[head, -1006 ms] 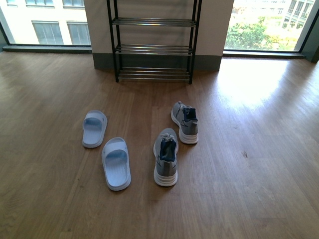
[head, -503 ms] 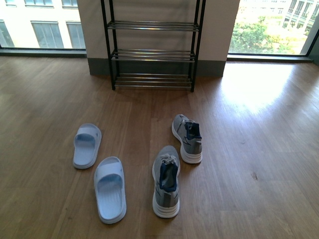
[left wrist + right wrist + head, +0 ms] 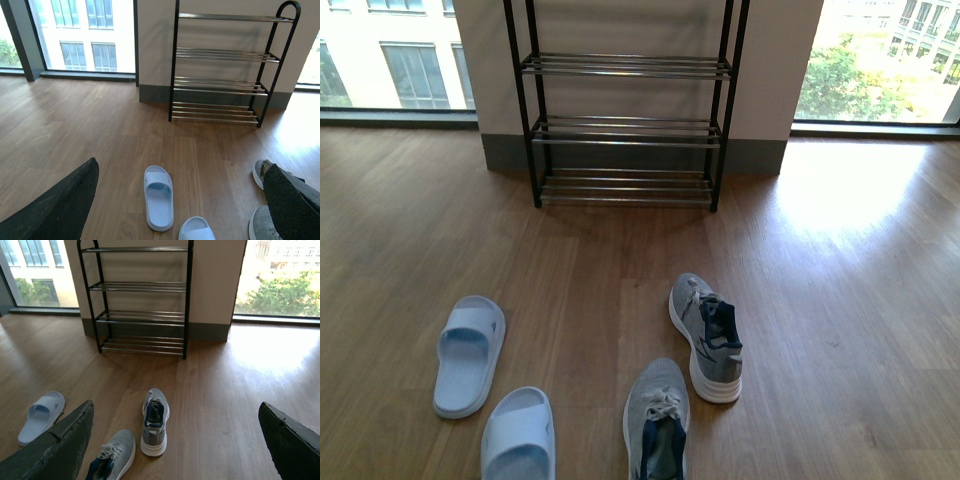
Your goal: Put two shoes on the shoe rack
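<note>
The left gripper (image 3: 180, 165) and right gripper (image 3: 176, 406) both hang with fingers wide apart over the wooden floor (image 3: 840, 300), blue slides (image 3: 468, 355) lying left, grey sneakers (image 3: 707, 335) right, well short of the shoe rack (image 3: 625, 128) at the wall.

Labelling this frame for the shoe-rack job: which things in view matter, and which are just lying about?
Job:
- shoe rack
- further grey sneaker
- nearer grey sneaker
- further pale blue slide
- nearer pale blue slide

Not the job:
- wooden floor
- window
- wall behind the rack

All four shoes sit on the floor, none on the rack.
</note>
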Available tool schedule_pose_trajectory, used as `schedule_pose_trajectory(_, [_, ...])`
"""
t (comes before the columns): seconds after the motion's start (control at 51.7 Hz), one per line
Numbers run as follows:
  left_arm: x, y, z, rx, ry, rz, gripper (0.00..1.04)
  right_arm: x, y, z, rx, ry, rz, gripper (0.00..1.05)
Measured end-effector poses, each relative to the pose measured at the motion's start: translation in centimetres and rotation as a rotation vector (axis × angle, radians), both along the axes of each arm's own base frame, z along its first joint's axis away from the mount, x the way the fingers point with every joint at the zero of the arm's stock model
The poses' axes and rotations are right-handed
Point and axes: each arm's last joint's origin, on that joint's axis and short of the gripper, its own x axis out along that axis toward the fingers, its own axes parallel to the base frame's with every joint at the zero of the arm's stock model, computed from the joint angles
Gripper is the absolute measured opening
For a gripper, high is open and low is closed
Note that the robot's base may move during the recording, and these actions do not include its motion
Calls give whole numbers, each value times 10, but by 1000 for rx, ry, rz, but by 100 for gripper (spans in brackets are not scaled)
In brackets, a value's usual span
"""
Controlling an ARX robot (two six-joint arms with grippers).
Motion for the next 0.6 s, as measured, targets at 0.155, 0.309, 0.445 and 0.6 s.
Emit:
schedule_pose_trajectory(0.155, [0,0,0,0,0,0,95,0,0,0,0,0,0,96])
schedule_pose_trajectory(0.309, [0,0,0,0,0,0,95,0,0,0,0,0,0,96])
schedule_pose_trajectory(0.445, [0,0,0,0,0,0,95,0,0,0,0,0,0,96])
schedule_pose_trajectory(0.6, [0,0,0,0,0,0,95,0,0,0,0,0,1,96])
